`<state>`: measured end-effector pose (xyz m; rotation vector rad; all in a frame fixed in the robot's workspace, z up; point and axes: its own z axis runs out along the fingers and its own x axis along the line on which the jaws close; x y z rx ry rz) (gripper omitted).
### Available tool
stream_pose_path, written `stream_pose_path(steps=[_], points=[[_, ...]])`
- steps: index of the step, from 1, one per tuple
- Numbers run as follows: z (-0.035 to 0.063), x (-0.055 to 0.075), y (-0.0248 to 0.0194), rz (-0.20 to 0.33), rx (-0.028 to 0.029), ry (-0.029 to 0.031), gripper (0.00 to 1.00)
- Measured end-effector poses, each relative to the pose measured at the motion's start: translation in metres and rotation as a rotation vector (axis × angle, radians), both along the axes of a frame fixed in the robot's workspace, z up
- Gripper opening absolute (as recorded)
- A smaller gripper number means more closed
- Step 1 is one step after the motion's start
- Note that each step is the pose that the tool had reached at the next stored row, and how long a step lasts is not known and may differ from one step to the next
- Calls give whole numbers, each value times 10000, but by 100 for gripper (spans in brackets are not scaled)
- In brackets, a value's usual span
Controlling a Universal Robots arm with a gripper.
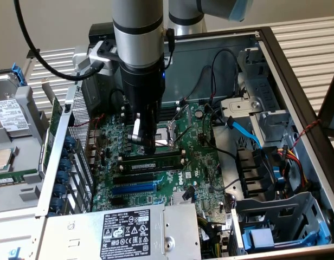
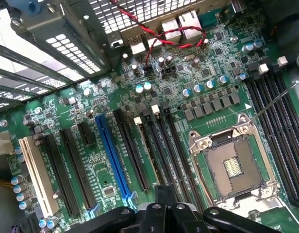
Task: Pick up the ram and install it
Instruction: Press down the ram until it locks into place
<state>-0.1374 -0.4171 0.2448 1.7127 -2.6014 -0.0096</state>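
The ram (image 1: 156,160) is a long thin stick with a green edge. It stands on edge in a black memory slot on the motherboard (image 1: 202,168), just in front of the CPU socket (image 1: 168,135). My gripper (image 1: 148,149) hangs straight down over it, shut, with its fingertips still clear of the stick's top edge, left of its middle. In the wrist view the gripper (image 2: 165,206) sits over the row of long black memory slots (image 2: 161,145) beside the CPU socket (image 2: 234,167).
A blue expansion slot (image 1: 132,189) and black ones lie nearer the power supply (image 1: 129,233). A blue cable (image 1: 245,132) and dark wires cross toward the drive cage (image 1: 275,216) at the exterior view's right. The perforated rear wall (image 1: 75,135) stands at the left.
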Motion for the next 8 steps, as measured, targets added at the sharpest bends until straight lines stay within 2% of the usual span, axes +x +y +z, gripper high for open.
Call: stream_pose_path(steps=[8], points=[[0,0,0,-1033,-1,0,11]])
